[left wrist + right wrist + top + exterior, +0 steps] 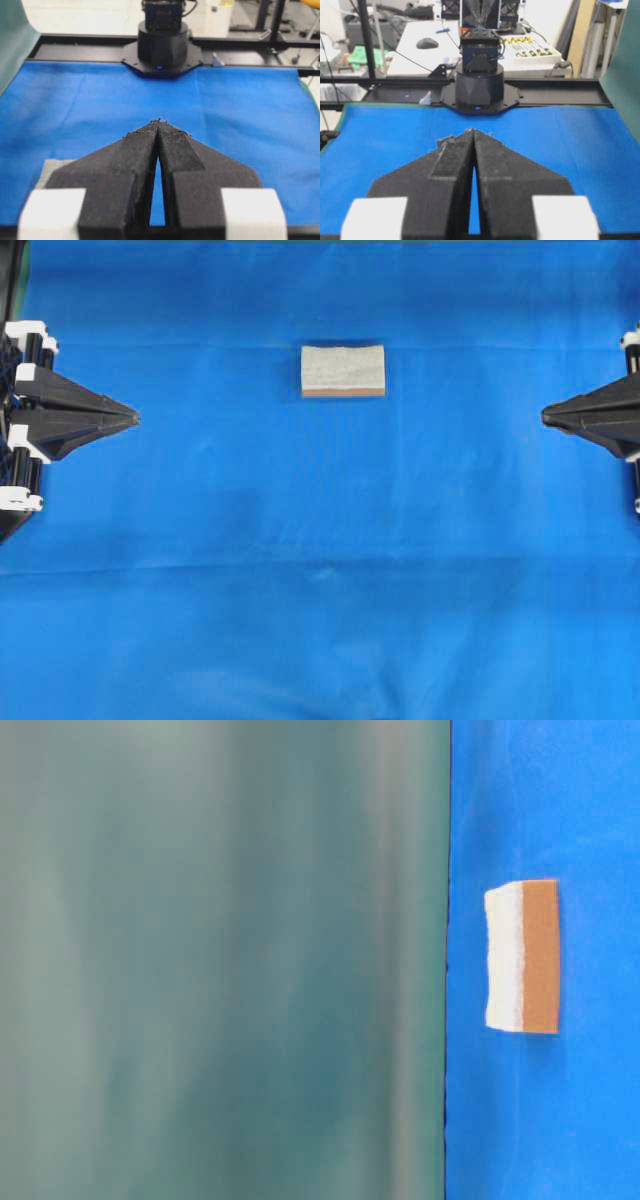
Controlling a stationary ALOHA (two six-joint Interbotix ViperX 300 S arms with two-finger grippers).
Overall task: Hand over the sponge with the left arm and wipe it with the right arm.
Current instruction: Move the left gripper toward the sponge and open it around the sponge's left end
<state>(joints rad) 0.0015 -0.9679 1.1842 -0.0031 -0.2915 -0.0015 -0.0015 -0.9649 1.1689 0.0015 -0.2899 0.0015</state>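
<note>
I see nothing begun: the sponge (343, 370) lies mid-cloth toward the far side, both the left gripper (132, 419) and right gripper (546, 417) pressed together, well apart. Next I'd spread the left jaws and reach.

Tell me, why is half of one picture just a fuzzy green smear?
Table-level view: a green backdrop fills the left side, blurred and streaky, while the sponge on the blue cloth looks fairly sharp. Left wrist view: the closed left gripper is soft and out of focus up close.
</note>
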